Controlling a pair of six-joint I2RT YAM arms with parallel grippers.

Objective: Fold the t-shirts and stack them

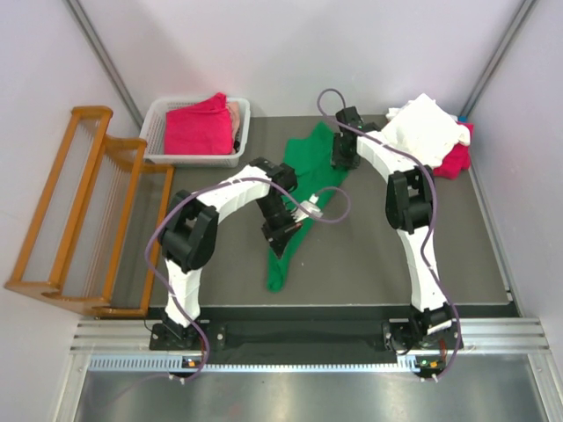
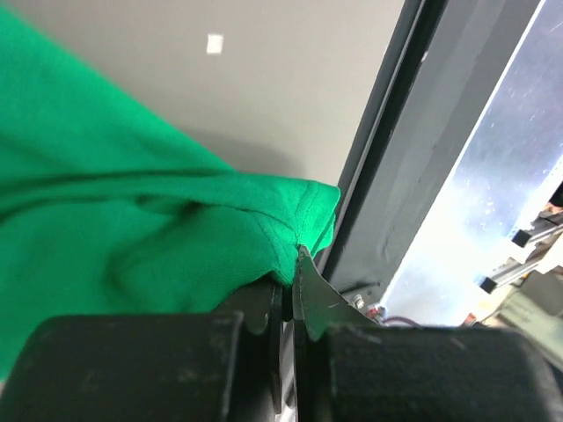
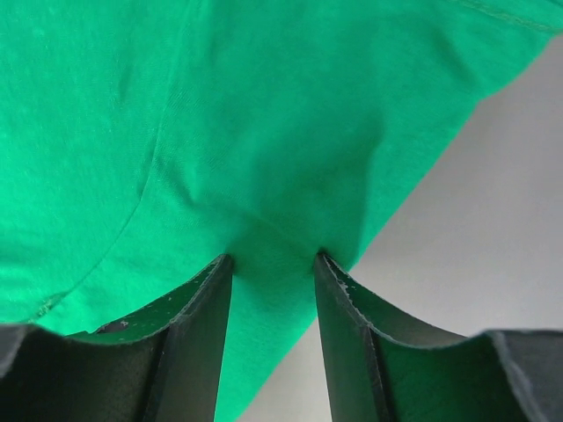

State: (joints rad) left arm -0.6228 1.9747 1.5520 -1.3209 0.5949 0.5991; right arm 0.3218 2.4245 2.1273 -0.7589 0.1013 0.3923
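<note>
We see a dark grey table top (image 1: 352, 264) walled in white, with an orange wooden slatted rack (image 1: 88, 211) at its left. A bright green cloth t-shirt (image 1: 310, 169) lies bunched in a long diagonal across the middle, held by the left arm and not spread flat. The left gripper (image 2: 292, 264) is clamped tight on a hemmed corner. The right gripper (image 3: 274, 257) has its jaws partly apart with cloth lying under the tips, not gripped. At the far right a loosely bundled white t-shirt (image 1: 422, 127) sits on a crimson t-shirt (image 1: 453, 163). Pinkish red t-shirts (image 1: 198, 127) lie in a white slatted plastic basket (image 1: 198, 161). We judge the job barely begun: nothing looks neatly folded, and there is no tidy stack.
</note>
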